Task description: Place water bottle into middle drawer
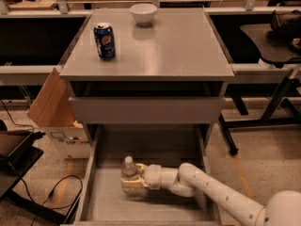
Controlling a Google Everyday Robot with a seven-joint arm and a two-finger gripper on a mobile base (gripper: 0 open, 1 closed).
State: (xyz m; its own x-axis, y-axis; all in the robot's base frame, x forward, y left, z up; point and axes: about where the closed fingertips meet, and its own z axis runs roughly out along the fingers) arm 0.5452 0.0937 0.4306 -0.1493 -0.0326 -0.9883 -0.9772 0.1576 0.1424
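The water bottle, clear with a white cap, stands upright on the floor of the open middle drawer, toward its left side. My gripper reaches in from the lower right on the white arm and is opening at the lower part of the bottle. The bottle's base shows below the gripper.
A blue soda can and a white bowl stand on the cabinet top. A closed drawer front sits above the open drawer. A cardboard box is at the left, cables on the floor, a black desk frame at the right.
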